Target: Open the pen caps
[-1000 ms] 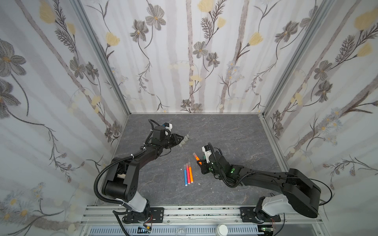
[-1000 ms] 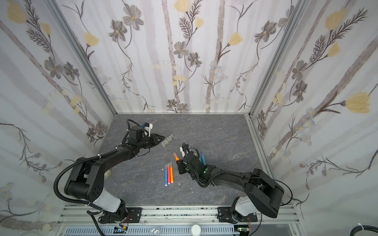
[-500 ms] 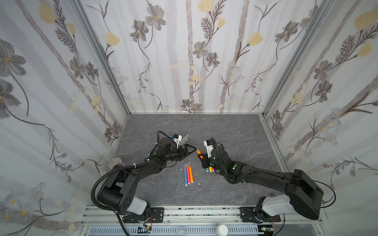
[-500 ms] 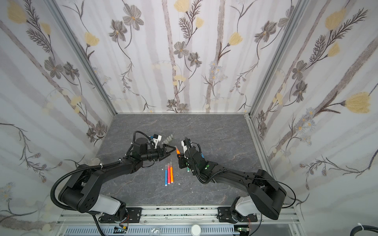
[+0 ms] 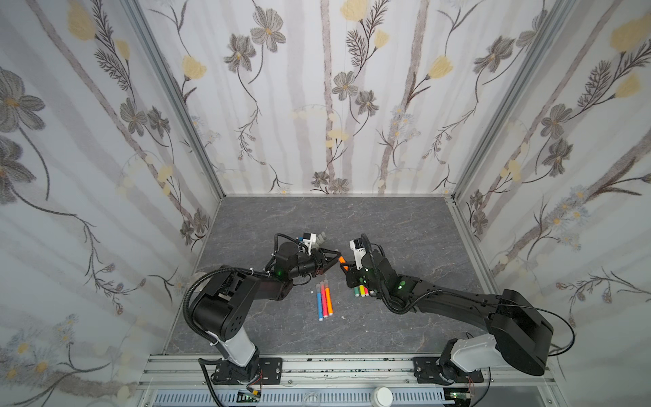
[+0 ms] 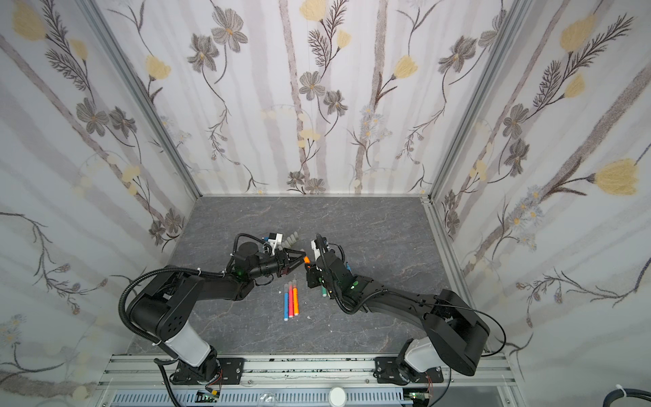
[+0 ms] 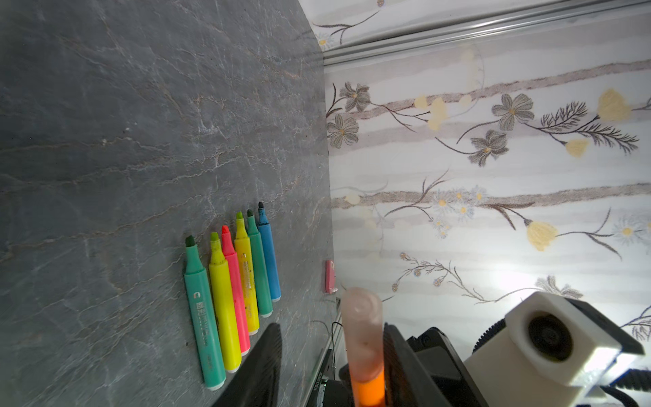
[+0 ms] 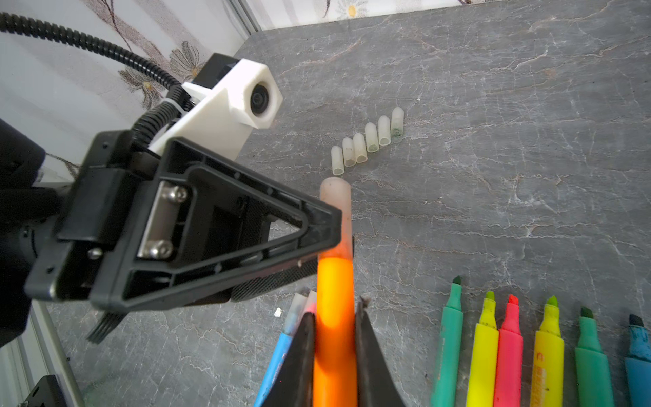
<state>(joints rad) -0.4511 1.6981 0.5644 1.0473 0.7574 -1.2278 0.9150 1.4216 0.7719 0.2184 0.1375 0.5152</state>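
The grey, marble-veined counter (image 5: pixel 387 229) sits inside walls (image 5: pixel 334 105) papered with flowers. Over its middle, the right claw (image 8: pixel 334 317) is clenched on the barrel of an orange pen (image 8: pixel 334 292). The pen's cloudy pinkish cap (image 8: pixel 336 204) is still on. The left claw (image 8: pixel 326 248) straddles this cap with one finger against it, but I cannot tell whether it is clamped.

Six loose caps (image 8: pixel 366 141), whitish and translucent, lie in a tight row near the left arm. Six uncapped pens (image 7: pixel 232 282) lie side by side: green, yellow, pink, yellow, green, blue. Three capped pens (image 5: pixel 324 297) lie together between the arms: blue, pink and orange.
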